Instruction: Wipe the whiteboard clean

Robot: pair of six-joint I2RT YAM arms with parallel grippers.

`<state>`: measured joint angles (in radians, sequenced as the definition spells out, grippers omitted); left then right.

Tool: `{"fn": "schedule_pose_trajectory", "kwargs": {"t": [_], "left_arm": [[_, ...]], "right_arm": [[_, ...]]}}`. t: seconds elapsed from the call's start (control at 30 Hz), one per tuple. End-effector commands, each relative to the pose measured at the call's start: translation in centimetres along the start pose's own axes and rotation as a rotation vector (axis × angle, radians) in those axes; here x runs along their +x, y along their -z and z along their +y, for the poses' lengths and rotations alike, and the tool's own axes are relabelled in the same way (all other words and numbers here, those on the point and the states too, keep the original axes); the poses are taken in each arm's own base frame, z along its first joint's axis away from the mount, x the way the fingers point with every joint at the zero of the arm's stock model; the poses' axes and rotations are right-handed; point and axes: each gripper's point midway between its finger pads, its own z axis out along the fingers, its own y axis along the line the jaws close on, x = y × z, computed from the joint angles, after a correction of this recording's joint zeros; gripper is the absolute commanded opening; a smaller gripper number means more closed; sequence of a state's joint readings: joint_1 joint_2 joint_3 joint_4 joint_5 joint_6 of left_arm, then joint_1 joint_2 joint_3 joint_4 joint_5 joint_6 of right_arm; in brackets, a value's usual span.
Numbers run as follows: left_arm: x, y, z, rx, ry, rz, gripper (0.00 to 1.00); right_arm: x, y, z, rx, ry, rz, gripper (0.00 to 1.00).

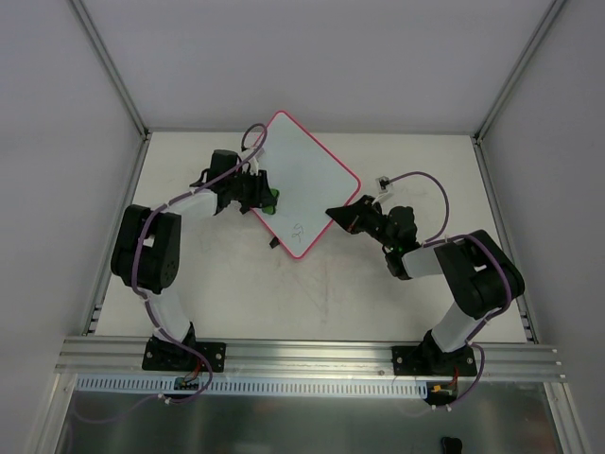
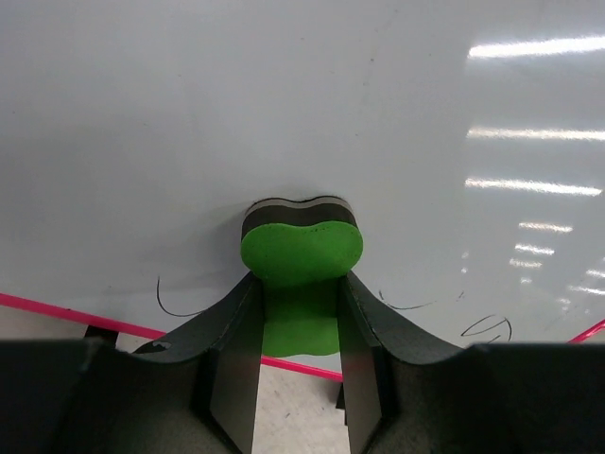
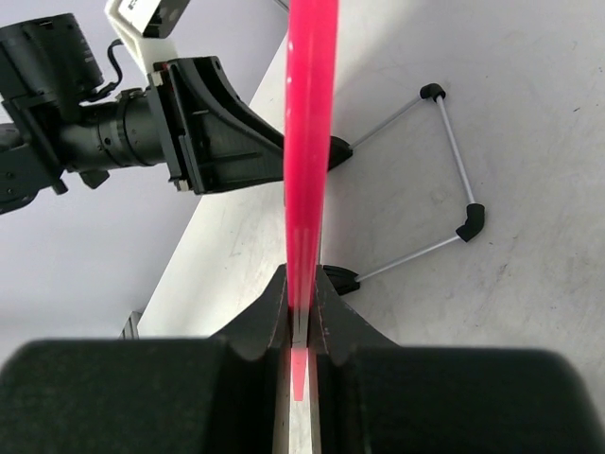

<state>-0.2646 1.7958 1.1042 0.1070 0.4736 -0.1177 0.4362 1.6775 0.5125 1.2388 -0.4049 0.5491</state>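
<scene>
**White counter (image 1: 321,293) between grey walls, with the board (image 1: 307,184) toward 12 o'clock, gripped from one side.**

From above, the board appears as a diamond, its far corner reaching past the counter's far edge. The left claw (image 2: 301,279), at the board's 8 o'clock edge, is closed on a green eraser (image 2: 301,253) whose dark face touches the white surface. The right claw (image 3: 302,279), at 4 o'clock, is clamped tight on the pink frame (image 3: 307,142), seen edge-on from its wrist. Dark marks (image 1: 298,229) show near the 6 o'clock corner. A wire stand (image 3: 454,156) with black ends juts from the frame toward 7 o'clock.
</scene>
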Motion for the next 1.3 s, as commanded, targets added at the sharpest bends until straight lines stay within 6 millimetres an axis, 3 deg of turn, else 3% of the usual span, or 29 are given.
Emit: {"fn": "schedule_pose_trajectory", "kwargs": {"t": [0.0,0.13,0.37,0.7,0.73,0.83,0.93,1.0,1.27], "left_arm": [[1.0,-1.2,2.0,-0.031,0.099,0.054,0.00],[-2.0,-1.1,4.6,-0.020,0.188,-0.001,0.00],[-4.5,-1.1,8.0,-0.070,0.299,-0.056,0.00],[-9.7,0.0,10.2,-0.102,0.310,-0.145,0.00],[-11.0,0.3,9.9,-0.089,0.293,-0.165,0.00],[-12.3,0.4,9.9,-0.087,0.281,-0.160,0.00],[-13.0,0.3,10.1,-0.100,0.278,-0.152,0.00],[-12.4,0.3,10.2,-0.105,0.287,-0.129,0.00],[-7.4,0.8,9.7,-0.119,0.343,-0.037,0.00]], "right_arm": [[-4.5,0.4,9.4,-0.345,0.217,-0.152,0.00],[-4.4,0.3,9.4,-0.347,0.212,-0.147,0.00],[-4.3,0.3,9.3,-0.347,0.213,-0.143,0.00],[-4.0,0.5,9.3,-0.346,0.227,-0.141,0.00],[-4.0,0.5,9.3,-0.346,0.227,-0.141,0.00],[-4.0,0.6,9.2,-0.343,0.230,-0.142,0.00],[-3.9,0.5,9.2,-0.344,0.226,-0.139,0.00],[-3.9,0.5,9.1,-0.344,0.224,-0.136,0.00],[-3.9,0.5,9.2,-0.345,0.223,-0.137,0.00]]}}
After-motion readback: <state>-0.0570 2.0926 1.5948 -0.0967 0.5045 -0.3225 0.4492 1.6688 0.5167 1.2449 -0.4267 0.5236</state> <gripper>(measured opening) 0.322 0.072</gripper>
